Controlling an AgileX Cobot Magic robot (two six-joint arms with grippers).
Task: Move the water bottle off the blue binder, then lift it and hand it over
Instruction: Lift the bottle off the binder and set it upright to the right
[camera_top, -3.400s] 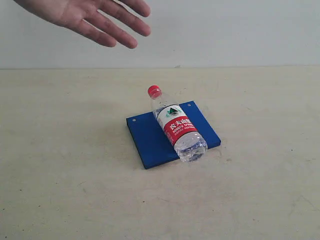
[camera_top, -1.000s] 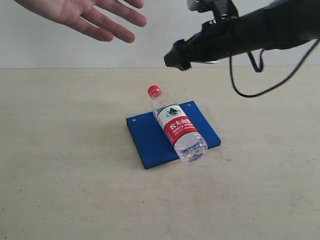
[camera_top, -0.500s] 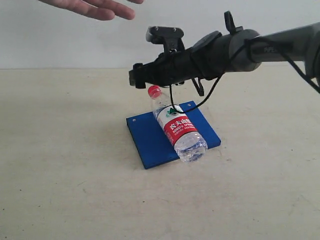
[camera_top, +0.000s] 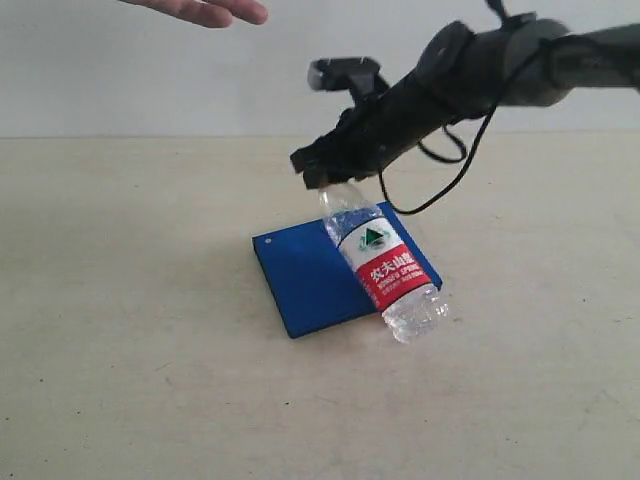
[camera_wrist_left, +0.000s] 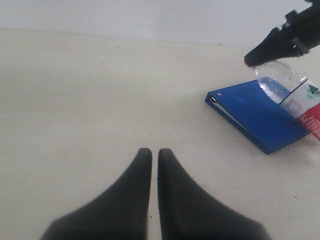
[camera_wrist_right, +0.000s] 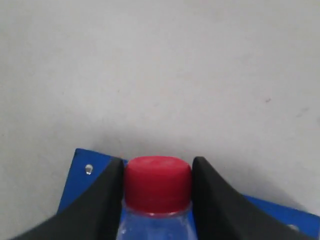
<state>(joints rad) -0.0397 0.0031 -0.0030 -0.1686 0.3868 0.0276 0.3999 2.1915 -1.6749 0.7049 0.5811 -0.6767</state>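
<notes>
Over the far side of the blue binder (camera_top: 305, 275), the right gripper (camera_top: 318, 172) was clamped on the capped end of the water bottle (camera_top: 385, 262) in the exterior view. The bottle slanted across the binder's right part, neck raised and base jutting past the binder's near edge, low by the counter (camera_top: 120, 350). A person's hand (camera_top: 205, 10) showed at the picture's upper edge, well apart from the binder and above its far left side.

In the left wrist view, the left gripper (camera_wrist_left: 151, 152) hung over bare counter well apart from the binder (camera_wrist_left: 250, 112), its two fingers pressed together and empty. The bottle's neck (camera_wrist_left: 280, 82) rose from the binder toward the right gripper (camera_wrist_left: 272, 47).

In the right wrist view, the gripper's dark fingers (camera_wrist_right: 105, 200) sat tight against both sides of the red cap (camera_wrist_right: 157, 182). The binder's corner lay to the left of the cap, with a silver rivet (camera_wrist_right: 89, 169) on it.
</notes>
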